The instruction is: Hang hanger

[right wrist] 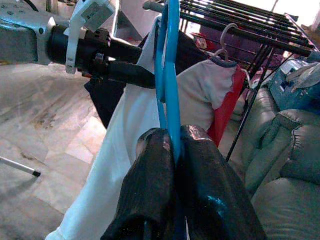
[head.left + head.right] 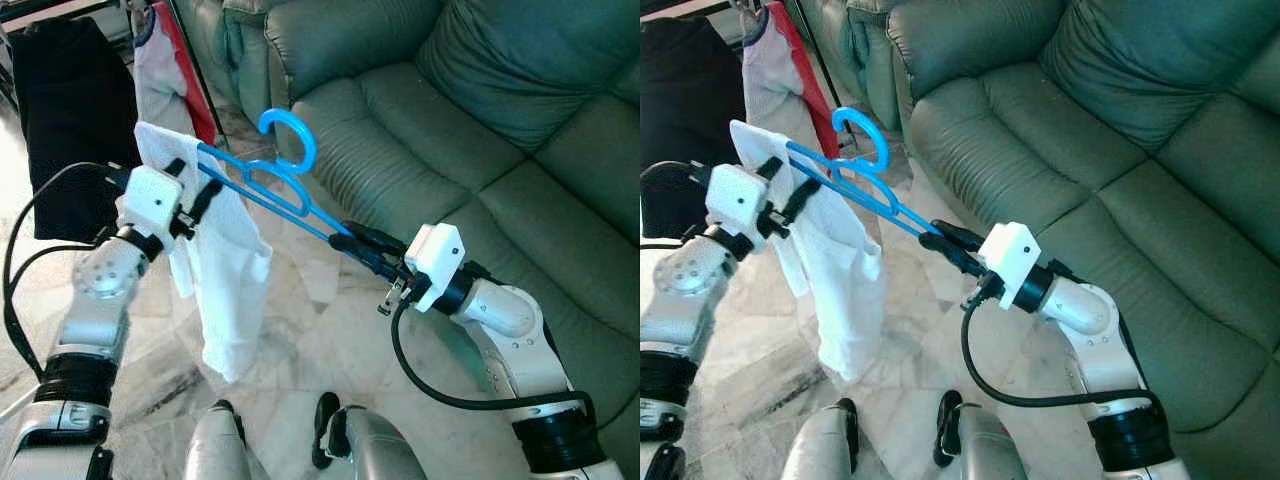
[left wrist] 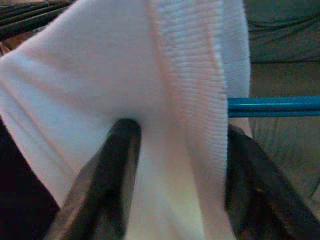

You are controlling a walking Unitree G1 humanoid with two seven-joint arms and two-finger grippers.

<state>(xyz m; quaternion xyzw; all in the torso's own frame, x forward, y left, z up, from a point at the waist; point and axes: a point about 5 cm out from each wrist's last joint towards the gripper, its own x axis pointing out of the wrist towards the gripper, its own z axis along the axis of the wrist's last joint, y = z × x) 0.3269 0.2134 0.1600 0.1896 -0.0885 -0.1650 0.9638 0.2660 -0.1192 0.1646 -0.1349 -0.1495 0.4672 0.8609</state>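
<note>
While carried: right gripper (image 2: 352,240) pinches blue hanger (image 2: 270,195); left gripper (image 2: 195,190) is open around its white garment (image 2: 225,285)
Risk: garment slides off tilted hanger

1. The white garment (image 2: 215,270) covers the far end of the blue hanger (image 2: 285,190), toward ten o'clock in the left eye view.
2. In the left wrist view the left gripper (image 3: 175,165) is open around the cloth; its fingers run off the frame at six o'clock.
3. The drying rack (image 1: 240,25) is cut off at twelve o'clock.
4. The black cloth (image 2: 60,110) is cut at nine o'clock.
</note>
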